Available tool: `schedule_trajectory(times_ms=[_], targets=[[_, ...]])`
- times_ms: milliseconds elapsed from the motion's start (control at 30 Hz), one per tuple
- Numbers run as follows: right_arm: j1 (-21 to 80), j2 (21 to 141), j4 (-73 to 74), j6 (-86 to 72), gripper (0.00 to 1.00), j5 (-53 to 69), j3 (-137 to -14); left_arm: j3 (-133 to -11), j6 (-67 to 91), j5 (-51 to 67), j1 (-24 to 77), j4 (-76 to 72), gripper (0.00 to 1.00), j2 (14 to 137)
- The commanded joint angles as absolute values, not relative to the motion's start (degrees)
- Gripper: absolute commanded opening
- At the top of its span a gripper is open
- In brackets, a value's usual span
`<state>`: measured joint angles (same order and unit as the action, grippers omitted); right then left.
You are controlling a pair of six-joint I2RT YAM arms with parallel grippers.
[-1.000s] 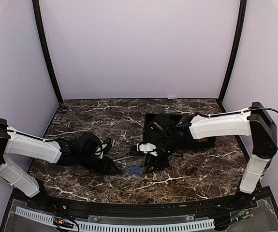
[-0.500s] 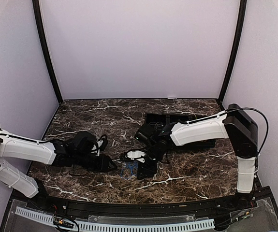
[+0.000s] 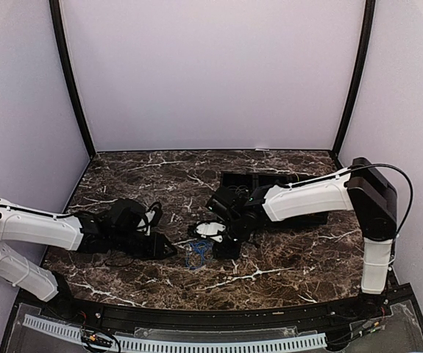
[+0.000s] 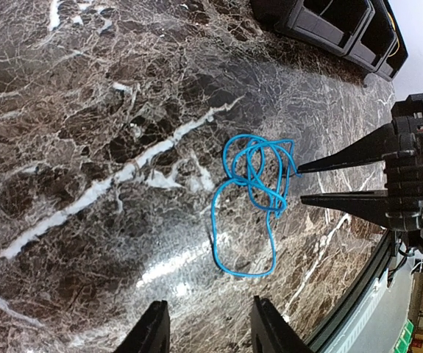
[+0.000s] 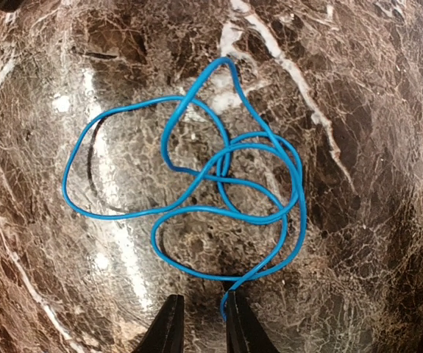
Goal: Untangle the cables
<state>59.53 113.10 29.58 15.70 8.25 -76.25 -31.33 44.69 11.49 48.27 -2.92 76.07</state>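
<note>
Here, two white-and-black robot arms reach in low over a dark marble tabletop (image 3: 285,272) veined with white. A black compartmented tray (image 3: 270,180) sits toward the back of the table, right of centre, and serves as the reference point here.

A single thin blue cable (image 3: 198,252) lies flat on the marble just in front of the tray's left end, on the side nearer the arm bases. It forms a loose tangle of several overlapping loops, with one longer loop trailing out to one side (a bit of yellow cable also shows in the tray).

The right gripper (image 5: 200,316) comes from the tray side and points down at the edge of the tangle. Its two slim black fingers stand a narrow gap apart, not clamped. One free end of the cable runs into that gap, close along one finger; whether it touches cannot be told.

The left gripper (image 4: 207,323) rests low over the marble, further left of the tray than the cable is, just beside the tangle. Its fingers are spread apart with nothing between them.
</note>
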Motion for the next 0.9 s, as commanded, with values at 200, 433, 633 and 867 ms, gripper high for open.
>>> schedule_trajectory(times_ms=[200,433,633,867], targets=[[59.4,110.9,27.2,15.3,0.32,1.0,-75.3,-31.0,43.1,10.2,48.5,-1.2,0.39,74.9],[59.4,109.6,29.4,17.2,0.30,4.3,-77.0,-31.1,42.9,10.4,48.5,-1.8,0.39,75.7],[59.2,107.0,28.9,19.1,0.29,3.3,-76.3,-31.4,42.4,10.4,48.5,-1.9,0.39,76.1],[58.8,112.0,28.5,18.8,0.42,1.7,-76.7,-32.1,42.3,10.8,48.5,-2.1,0.39,76.7]])
